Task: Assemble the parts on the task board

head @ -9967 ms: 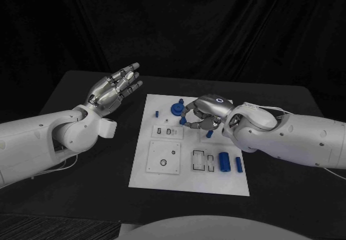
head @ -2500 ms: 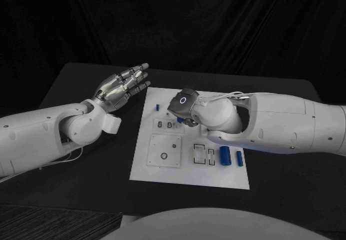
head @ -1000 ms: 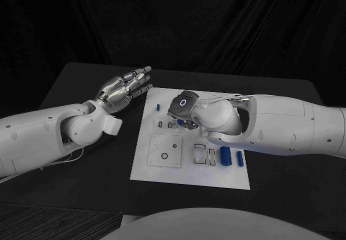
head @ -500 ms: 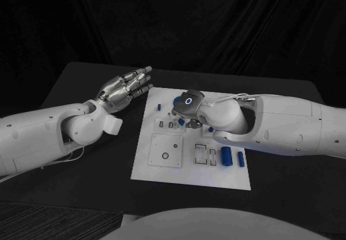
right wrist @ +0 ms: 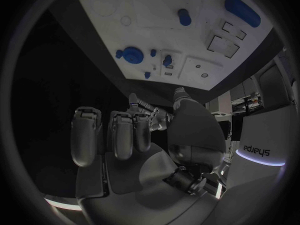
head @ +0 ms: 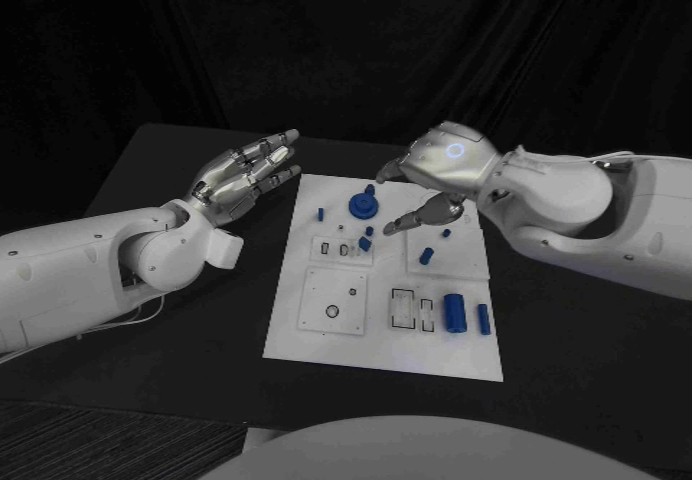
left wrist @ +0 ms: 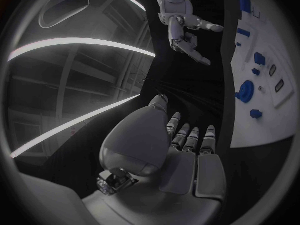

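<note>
Board: white task board (head: pixel 329 345) flat in the middle of the black table (head: pixel 159 330).
Parts: round blue knob (head: pixel 361 206) standing near the board's far edge; small blue peg (head: pixel 365 243) upright just nearer; two blue cylinders (head: pixel 453 311) lying side by side toward the near right corner.
Right hand (head: pixel 433 185): raised above the far right part of the board, fingers apart and pointing down toward the knob and peg, holding nothing, clear of every part.
Left hand (head: pixel 242 175): lifted off the board's left side, palm flat, fingers straight and spread, holding nothing, well apart from the parts.
</note>
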